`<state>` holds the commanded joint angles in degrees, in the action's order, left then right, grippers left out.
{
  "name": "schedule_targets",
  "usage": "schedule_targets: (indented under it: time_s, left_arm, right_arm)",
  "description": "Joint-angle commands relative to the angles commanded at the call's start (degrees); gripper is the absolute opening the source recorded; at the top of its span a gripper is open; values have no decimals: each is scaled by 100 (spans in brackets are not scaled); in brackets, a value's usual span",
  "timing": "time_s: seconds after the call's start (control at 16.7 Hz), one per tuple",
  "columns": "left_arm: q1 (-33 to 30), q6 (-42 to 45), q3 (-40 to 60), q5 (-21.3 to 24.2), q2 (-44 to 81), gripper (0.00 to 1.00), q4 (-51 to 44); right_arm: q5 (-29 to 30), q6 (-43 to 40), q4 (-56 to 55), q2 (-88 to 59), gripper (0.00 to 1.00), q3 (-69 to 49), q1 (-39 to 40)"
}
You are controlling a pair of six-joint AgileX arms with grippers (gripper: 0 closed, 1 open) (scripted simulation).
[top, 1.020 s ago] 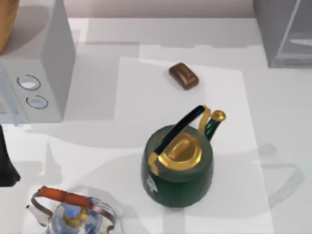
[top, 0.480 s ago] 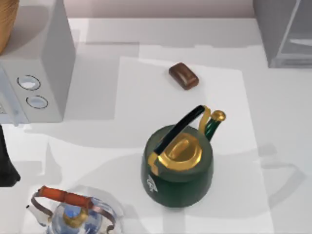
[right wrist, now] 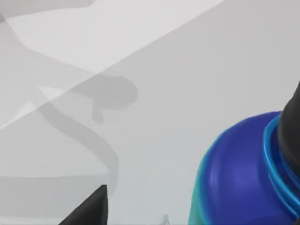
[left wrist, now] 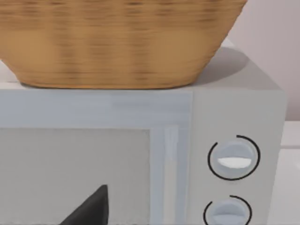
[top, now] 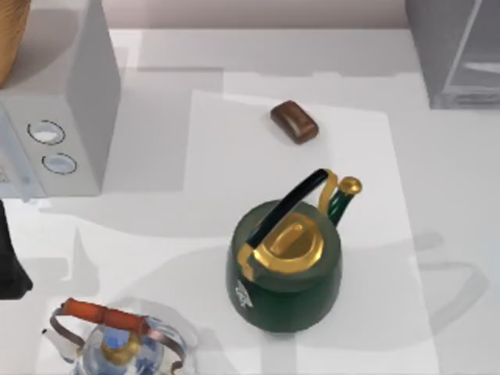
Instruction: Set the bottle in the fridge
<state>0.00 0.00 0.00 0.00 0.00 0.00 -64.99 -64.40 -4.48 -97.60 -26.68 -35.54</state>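
A blue bottle [right wrist: 243,178] with a cyan ring fills the near corner of the right wrist view, and a black part meets that ring at the picture's edge. It sits over plain white table. A dark tip of my right gripper [right wrist: 89,208] shows apart from the bottle, not touching it. The grey fridge [top: 457,51] with its pale see-through panel stands at the table's back right corner. My left arm [top: 9,262] is parked at the left edge, and my left gripper [left wrist: 91,208] faces the dial box.
A light grey box with two round dials [top: 58,117] stands at the back left, with a woven basket [left wrist: 117,42] on top. A green and gold kettle [top: 285,262] sits mid-table. A glass kettle [top: 117,336] is front left. A brown block [top: 294,121] lies behind.
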Motion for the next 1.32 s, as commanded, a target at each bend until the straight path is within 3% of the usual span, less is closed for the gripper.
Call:
schedule_targets:
  time_s: [0.78, 1.32]
  left_arm:
    - [0, 0, 0, 0, 0, 100, 0]
    - [0, 0, 0, 0, 0, 100, 0]
  right_arm:
    - [0, 0, 0, 0, 3, 0, 0]
    - [0, 7, -10, 2, 1, -6, -10]
